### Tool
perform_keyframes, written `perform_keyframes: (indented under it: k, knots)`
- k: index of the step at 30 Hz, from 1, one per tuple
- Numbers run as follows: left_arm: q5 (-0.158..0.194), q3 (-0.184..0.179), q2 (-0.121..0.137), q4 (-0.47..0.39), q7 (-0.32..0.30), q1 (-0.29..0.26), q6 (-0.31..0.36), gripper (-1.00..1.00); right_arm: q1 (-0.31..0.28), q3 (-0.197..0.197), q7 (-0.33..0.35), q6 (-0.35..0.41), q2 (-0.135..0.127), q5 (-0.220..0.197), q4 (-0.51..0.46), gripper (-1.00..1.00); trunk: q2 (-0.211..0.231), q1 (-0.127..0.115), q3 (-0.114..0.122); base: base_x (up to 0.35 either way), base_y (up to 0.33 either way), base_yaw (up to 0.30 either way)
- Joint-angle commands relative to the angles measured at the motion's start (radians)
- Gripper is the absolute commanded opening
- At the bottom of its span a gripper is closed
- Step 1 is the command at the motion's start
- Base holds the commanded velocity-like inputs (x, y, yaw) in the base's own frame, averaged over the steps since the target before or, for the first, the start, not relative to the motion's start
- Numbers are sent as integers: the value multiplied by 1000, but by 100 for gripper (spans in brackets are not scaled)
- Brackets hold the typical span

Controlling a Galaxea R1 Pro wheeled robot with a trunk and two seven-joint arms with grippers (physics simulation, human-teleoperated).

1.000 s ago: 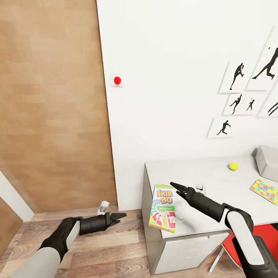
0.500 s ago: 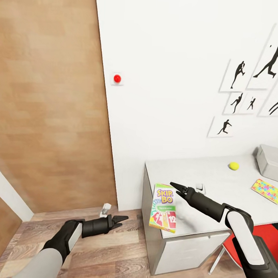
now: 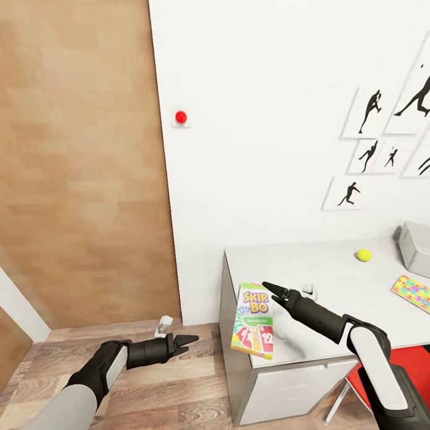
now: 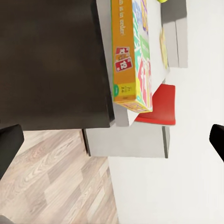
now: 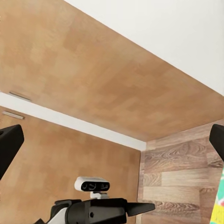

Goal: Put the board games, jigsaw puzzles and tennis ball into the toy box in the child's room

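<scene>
Change: against the earlier head pictures, almost nothing on the bench has shifted; the whole view has crept slightly, which reads as the camera moving rather than the things. The left arm has eased a little forward near the floor.
Skip-Bo box: the flat green-yellow-red printed cardboard board game (image 3: 253, 319) lies at the near left corner of the pale grey bench (image 3: 312, 268), overhanging its left edge; nobody holds it.
Right pincer (image 3: 269, 290): hovers just above the box's top end, fingers spread wide in the right wrist view, grasping nothing.
Left pincer (image 3: 184, 343): low over the wooden floor (image 3: 190, 394), beside the bench, released, its tips far apart in the left wrist view.
Other toys: the small yellow-green tennis ball (image 3: 362, 255) and one multicoloured jigsaw sheet (image 3: 415, 293) rest on the bench, well apart from the pincers.
Toy box: the light-grey shallow bin (image 3: 419, 248) sits at the far right of the bench.
Meaning: judging from this, the grasp on the game is being lined up, not begun; nothing visible has gone into the bin.
</scene>
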Motion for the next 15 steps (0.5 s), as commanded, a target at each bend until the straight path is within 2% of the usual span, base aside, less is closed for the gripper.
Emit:
perform_keyframes:
  k: [1,4,11,15]
  knots:
    - [-2,5,-1,0,-3,-1,9,100,-1,-2,7,5,1,5,0,100,-8,4,-4,0,0,0]
    - [-2,5,-8,0,-3,-1,8,100,-1,-2,7,5,2,6,0,100,-8,4,-4,0,0,0]
    - [-3,5,-17,0,-3,-1,6,100,-1,-2,7,4,4,6,4,100,-57,31,-26,0,0,0]
    - [-3,5,-20,0,-3,-1,5,100,-1,-2,7,3,10,7,5,100,-57,31,-26,0,0,0]
